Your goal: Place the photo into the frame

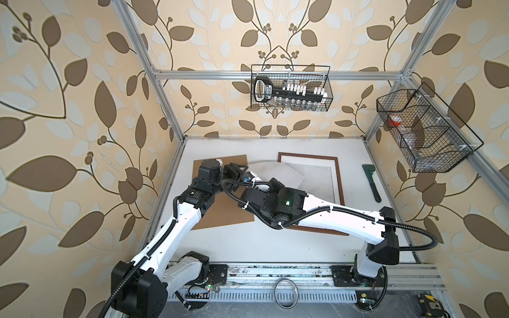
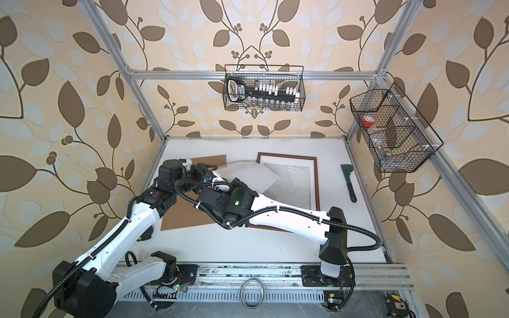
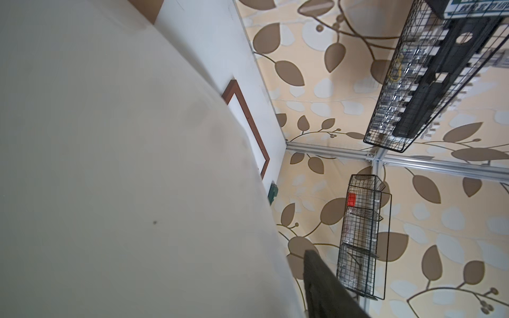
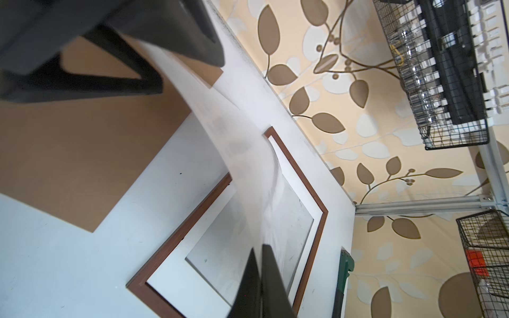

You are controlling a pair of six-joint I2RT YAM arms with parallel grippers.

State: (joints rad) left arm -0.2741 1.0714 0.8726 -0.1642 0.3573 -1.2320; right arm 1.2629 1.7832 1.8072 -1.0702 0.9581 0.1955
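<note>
Bright even light, soft shadows, edges bowed in top views, photo blurred near lens

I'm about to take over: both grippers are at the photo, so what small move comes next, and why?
Probably close the left gripper firmly on the photo at its edge before carrying it. The right gripper is already shut on another edge, the photo arches between the two, and it only partly overhangs the frame; a two-sided hold should keep it from sagging.

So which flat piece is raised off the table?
The photo, white back up, bowed in the air; the board and the frame lie flat.
</note>
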